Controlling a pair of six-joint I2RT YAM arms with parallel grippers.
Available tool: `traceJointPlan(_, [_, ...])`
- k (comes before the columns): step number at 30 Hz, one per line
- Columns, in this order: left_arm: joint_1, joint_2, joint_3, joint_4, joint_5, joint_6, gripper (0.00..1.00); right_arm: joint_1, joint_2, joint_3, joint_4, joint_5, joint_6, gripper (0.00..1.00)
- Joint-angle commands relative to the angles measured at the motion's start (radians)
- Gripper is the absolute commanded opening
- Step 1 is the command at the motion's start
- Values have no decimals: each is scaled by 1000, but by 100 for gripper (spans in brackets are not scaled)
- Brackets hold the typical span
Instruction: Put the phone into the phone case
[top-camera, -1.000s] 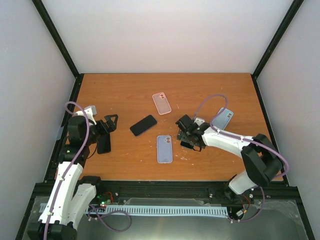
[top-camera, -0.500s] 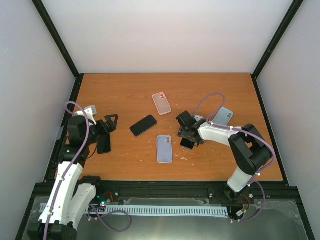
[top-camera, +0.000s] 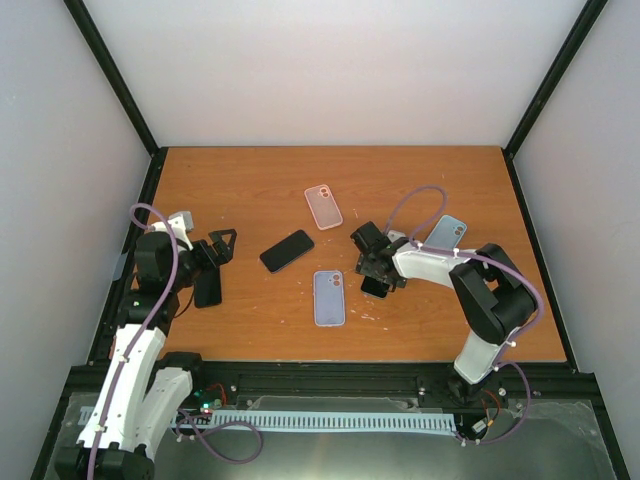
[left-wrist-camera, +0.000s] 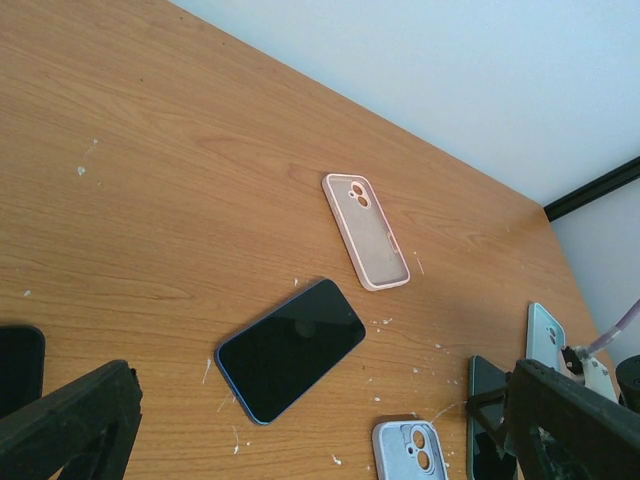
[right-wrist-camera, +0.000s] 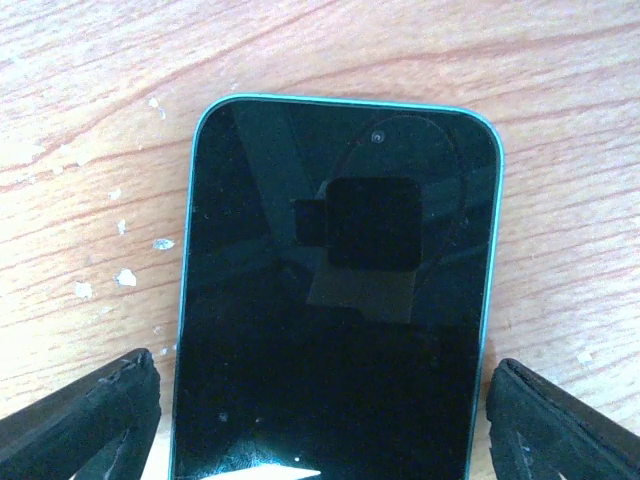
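A teal-edged black phone (right-wrist-camera: 340, 300) lies screen up on the wooden table, mostly hidden under my right gripper (top-camera: 374, 272) in the top view. That gripper (right-wrist-camera: 325, 410) straddles the phone's long sides and is open, with a thin gap at each fingertip. A lavender phone case (top-camera: 329, 297) lies just left of it, hollow side up. My left gripper (top-camera: 213, 262) stands wide open and empty at the table's left side, aimed at a second black phone (left-wrist-camera: 290, 348).
A pink case (top-camera: 323, 206) lies behind the middle. A pale blue case (top-camera: 447, 232) is behind my right arm. A third dark phone (top-camera: 208, 289) lies beside my left gripper. Black frame posts and white walls enclose the table (top-camera: 250, 180).
My right gripper has slid slightly back-left along the teal-edged phone, and its jaws have narrowed toward the phone's sides. The right elbow has swung inward. The left arm is still.
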Motion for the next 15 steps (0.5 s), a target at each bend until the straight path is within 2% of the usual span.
traceJointPlan(1, [-5,-8,12,18,8,20,99,-8,24,13,4,19,-2,87])
traceJointPlan(8, [-6,-4,14,14,0,19,100,-8,29,11,3,10,-25,79])
traceJointPlan(15, [-6,4,20,5,6,20,99,-7,0,8,-26,14,-55,67])
